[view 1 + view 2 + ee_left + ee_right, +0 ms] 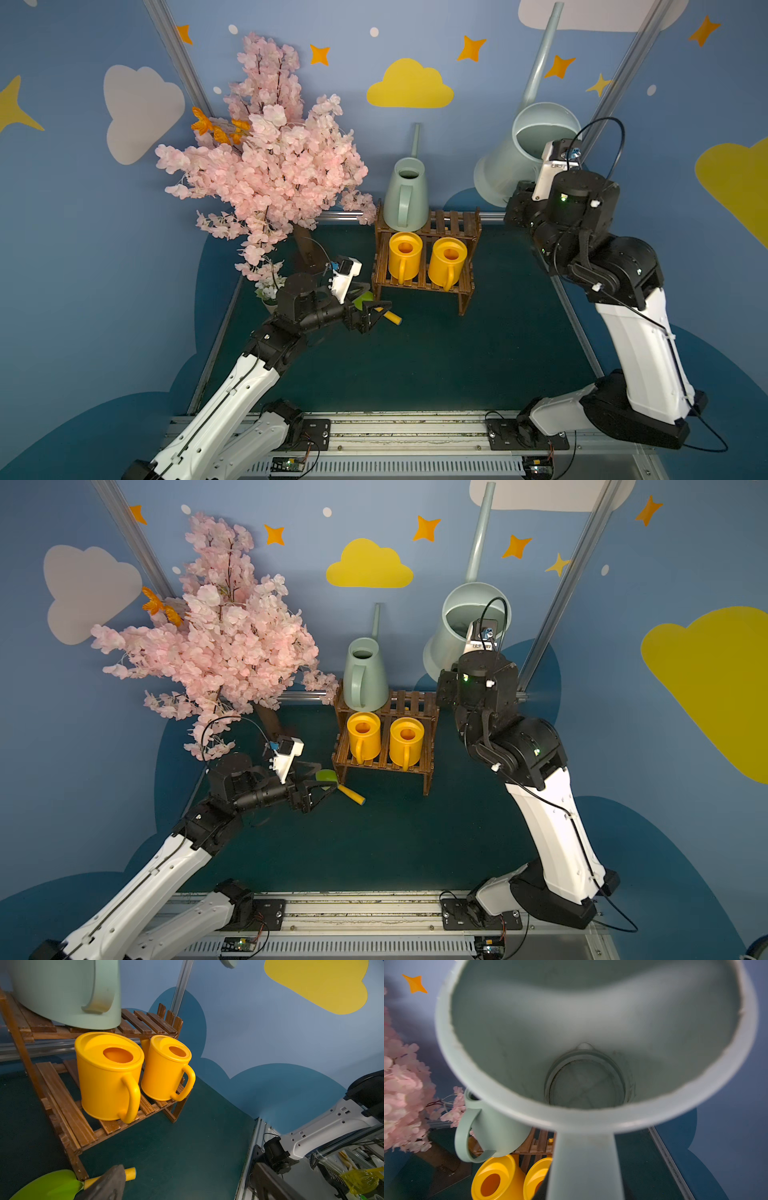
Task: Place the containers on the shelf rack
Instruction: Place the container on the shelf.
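- Pale green-grey plastic sits in the right gripper [517, 205], which is clamped on the handle of the lifted can [528, 153]. That can hangs tilted in the air at about 1 o'clock from the shelf rack [455, 220], with its long spout pointing up the wall.
- The left gripper [372, 297] is spread wide and holds nothing. It is low over the green trowel [392, 318], at 8 o'clock from the rack.
- There are four cans. A yellow can [405, 255] and its yellow twin [446, 262] stand side by side on the lower tier, handles toward 6 o'clock. The standing pale can [406, 195] is on the 9 o'clock half of the upper tier, and the fourth is the lifted one.
- There is one rack, one trowel, one pink blossom tree [270, 166] at 10 o'clock, and one small pot of white flowers [268, 286] below it.
- The tabletop [457, 361] is dark green, and the walls are blue with clouds and stars.
- The right arm rears tall with its elbow bent, while the left arm reaches low and forward.
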You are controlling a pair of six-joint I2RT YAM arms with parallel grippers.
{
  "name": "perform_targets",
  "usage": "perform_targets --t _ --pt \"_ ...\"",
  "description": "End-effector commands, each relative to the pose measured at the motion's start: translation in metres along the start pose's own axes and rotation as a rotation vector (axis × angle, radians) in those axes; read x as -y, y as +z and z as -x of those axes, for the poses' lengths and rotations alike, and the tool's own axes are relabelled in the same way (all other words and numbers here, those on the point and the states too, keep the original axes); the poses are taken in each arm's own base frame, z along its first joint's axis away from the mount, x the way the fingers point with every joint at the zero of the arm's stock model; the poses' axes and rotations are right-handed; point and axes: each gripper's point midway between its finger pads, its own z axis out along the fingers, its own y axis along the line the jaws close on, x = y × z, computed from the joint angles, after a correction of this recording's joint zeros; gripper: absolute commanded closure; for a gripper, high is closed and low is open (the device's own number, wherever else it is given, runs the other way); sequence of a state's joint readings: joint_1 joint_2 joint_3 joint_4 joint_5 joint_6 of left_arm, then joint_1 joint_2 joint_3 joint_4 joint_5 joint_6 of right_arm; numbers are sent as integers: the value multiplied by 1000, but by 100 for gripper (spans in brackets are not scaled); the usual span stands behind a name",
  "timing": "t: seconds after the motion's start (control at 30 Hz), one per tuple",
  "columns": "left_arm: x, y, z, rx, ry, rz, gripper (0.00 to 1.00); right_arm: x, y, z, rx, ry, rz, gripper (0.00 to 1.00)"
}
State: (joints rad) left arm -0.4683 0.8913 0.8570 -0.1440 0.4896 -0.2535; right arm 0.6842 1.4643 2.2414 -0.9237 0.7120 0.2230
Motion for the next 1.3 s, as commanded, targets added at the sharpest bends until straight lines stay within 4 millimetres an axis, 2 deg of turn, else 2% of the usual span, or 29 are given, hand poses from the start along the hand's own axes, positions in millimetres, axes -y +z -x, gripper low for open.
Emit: perform_targets --t 0.0,0.13,0.43,0.87,1.27 --pt "0 6 17 44 68 36 0 -3 20 -13 -81 46 22 100" --pt "-4 8 14 39 69 56 0 -3 34 -21 -129 39 7 100" --pt "-13 5 5 23 74 104 0 -23 56 -40 -212 28 43 100" --pt "-14 7 0 12 62 102 0 -54 73 -52 -247 18 89 100" --pt "-15 5 -4 12 58 106 0 -68 83 -66 -287 21 115 100"
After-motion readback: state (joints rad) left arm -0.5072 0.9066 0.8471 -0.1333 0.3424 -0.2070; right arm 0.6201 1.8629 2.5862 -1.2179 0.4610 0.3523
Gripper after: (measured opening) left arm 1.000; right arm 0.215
